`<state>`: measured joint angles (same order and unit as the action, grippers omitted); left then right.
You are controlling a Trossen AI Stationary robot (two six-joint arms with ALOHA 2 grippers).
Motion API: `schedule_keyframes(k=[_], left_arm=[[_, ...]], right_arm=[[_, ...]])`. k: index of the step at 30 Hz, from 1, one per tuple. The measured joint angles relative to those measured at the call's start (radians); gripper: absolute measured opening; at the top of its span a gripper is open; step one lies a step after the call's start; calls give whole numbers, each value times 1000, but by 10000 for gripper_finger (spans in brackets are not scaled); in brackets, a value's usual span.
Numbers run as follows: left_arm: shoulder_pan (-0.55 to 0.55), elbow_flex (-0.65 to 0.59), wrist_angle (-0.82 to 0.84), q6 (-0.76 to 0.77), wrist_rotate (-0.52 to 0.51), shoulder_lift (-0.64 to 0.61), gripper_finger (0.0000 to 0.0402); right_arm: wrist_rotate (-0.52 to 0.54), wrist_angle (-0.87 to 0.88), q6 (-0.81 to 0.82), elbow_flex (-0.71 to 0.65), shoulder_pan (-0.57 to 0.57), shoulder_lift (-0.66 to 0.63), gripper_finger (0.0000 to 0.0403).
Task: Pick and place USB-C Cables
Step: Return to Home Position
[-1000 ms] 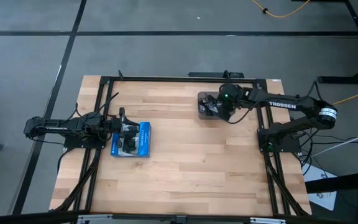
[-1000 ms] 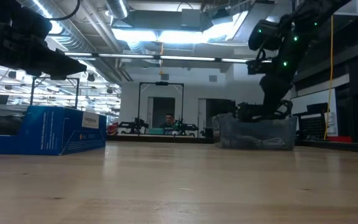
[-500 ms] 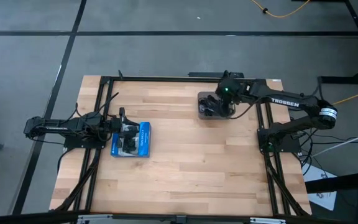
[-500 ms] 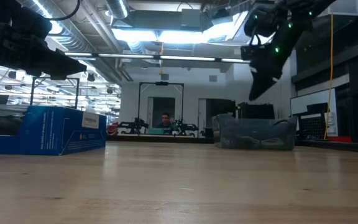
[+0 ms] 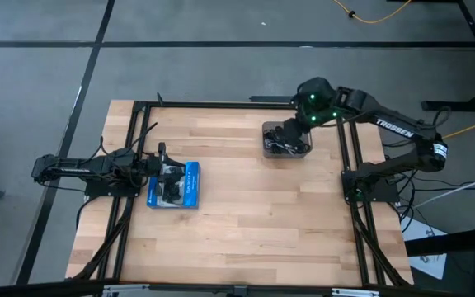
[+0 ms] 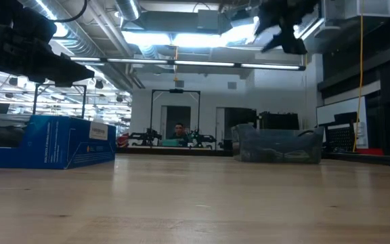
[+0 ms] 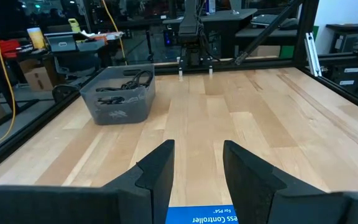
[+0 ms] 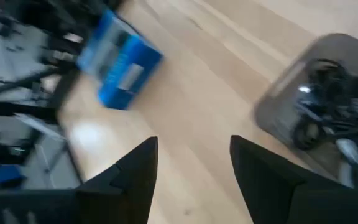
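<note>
The USB-C cables (image 8: 325,99) lie as a dark tangle in a grey see-through bin (image 5: 285,141) at the table's far right; they also show in the left wrist view (image 7: 127,83). My right gripper (image 8: 192,142) hangs open and empty, high above the bin (image 6: 278,145) and tipped down toward it, near the top of the low view (image 6: 284,26). My left gripper (image 7: 197,144) stands open over the blue box (image 5: 175,185) at the table's left, with nothing between its fingers.
The blue box (image 6: 46,141) rests flat on the wooden table (image 5: 246,214). A black frame (image 5: 221,104) runs along the table's edges. Bare wood lies between box and bin and toward the near edge. A person sits far off in the room behind (image 6: 179,130).
My right gripper has risen out of the grey bin, going up high above it. The bin and the cables in it have stayed in place.
</note>
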<state>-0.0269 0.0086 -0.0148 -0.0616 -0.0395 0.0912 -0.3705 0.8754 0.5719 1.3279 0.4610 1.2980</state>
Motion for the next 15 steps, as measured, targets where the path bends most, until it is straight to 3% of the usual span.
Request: schedule_keyframes(k=[10,15], left_arm=[[0,0,0,0,0,0,131],[0,0,0,0,0,0,131]], right_arm=[[-8,-20,-13,83,0,0,204],[-9,-20,-231,83,-1,0,204]])
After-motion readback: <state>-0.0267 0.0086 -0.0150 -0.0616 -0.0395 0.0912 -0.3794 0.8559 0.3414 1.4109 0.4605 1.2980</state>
